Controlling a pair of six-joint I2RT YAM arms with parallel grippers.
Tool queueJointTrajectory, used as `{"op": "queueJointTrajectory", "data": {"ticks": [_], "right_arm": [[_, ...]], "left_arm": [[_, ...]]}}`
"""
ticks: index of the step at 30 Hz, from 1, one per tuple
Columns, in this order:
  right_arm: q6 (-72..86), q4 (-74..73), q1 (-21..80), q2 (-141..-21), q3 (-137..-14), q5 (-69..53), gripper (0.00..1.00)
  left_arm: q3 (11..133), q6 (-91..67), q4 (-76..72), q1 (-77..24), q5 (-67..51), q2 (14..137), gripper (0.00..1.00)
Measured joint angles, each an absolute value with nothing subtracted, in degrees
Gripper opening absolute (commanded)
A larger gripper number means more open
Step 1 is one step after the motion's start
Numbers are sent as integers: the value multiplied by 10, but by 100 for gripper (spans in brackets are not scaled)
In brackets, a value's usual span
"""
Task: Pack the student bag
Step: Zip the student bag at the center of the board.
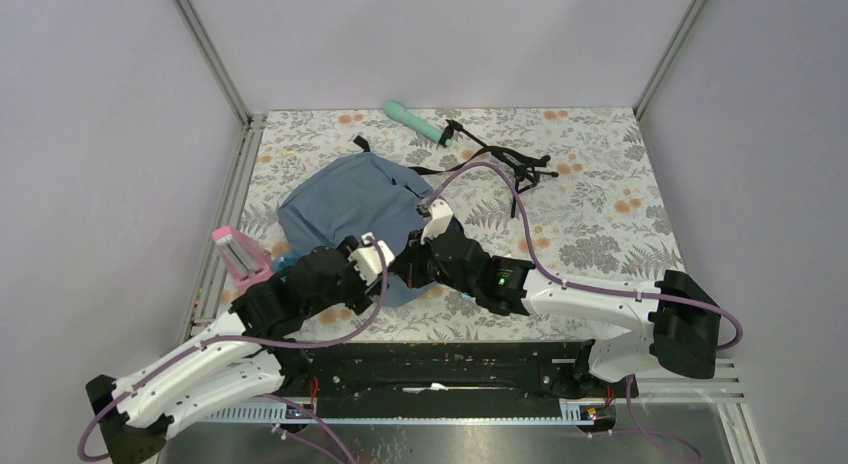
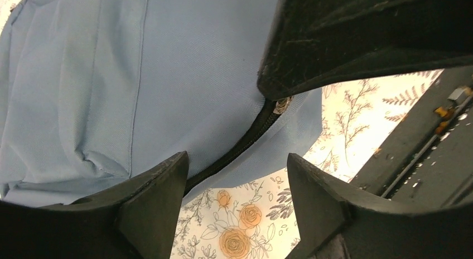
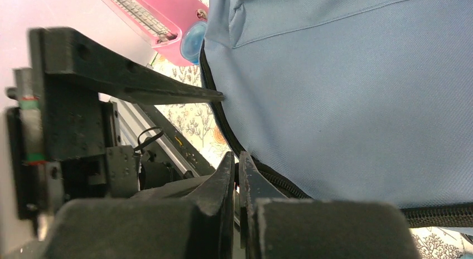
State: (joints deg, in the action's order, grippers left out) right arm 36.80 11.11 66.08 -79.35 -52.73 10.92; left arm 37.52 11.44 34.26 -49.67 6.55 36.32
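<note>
Left gripper [image 2: 235,161] first: on its own wrist cam the jaws stand apart, straddling the dark zipper [image 2: 245,140] on the near edge of the student bag [image 2: 167,75], nothing pinched. Right gripper [image 2: 273,89] pokes in from above, a bit of metal zipper pull [image 2: 281,104] peeking out at its tip.

Right wrist cam: its fingers are pressed tight together right on the zipper line, so I'd say it's clamped on the pull (the tab itself is hidden here). A pink case [image 3: 159,19] sits just past the bag's corner. My guess: left braces the fabric while right drags the zip open.

Top cam: the bag lies flat, left of centre on the floral table [image 1: 600,214], both arms meeting over its near edge. A mint-green tube [image 1: 415,122] and a black tangle [image 1: 505,164] sit at the back, not packed yet
</note>
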Motion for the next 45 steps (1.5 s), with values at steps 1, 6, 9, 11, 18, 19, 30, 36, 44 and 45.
{"op": "queueJointTrajectory", "data": {"ticks": [1, 6, 9, 11, 18, 19, 30, 36, 44, 45], "right_arm": [[368, 111, 661, -794, -527, 109, 0], [368, 111, 660, -794, -526, 109, 0], [368, 113, 660, -794, -524, 109, 0], [369, 115, 660, -794, -521, 109, 0], [370, 121, 660, -793, -519, 110, 0], [370, 121, 660, -793, -519, 111, 0], [369, 120, 660, -785, -518, 113, 0], [369, 121, 660, -784, -516, 114, 0], [370, 125, 660, -770, -492, 156, 0], [370, 123, 660, -765, -488, 162, 0]], "left_arm": [[376, 117, 342, -504, 75, 373, 69], [376, 126, 328, -523, 103, 396, 69], [376, 129, 319, -526, 109, 396, 66], [376, 131, 314, -531, 112, 396, 64], [374, 131, 301, -536, 109, 397, 67], [373, 131, 299, -536, 107, 398, 67], [369, 131, 285, -539, 121, 419, 51], [369, 126, 282, -539, 127, 443, 19], [369, 121, 281, -539, 128, 458, 0], [369, 121, 280, -540, 129, 457, 0]]}}
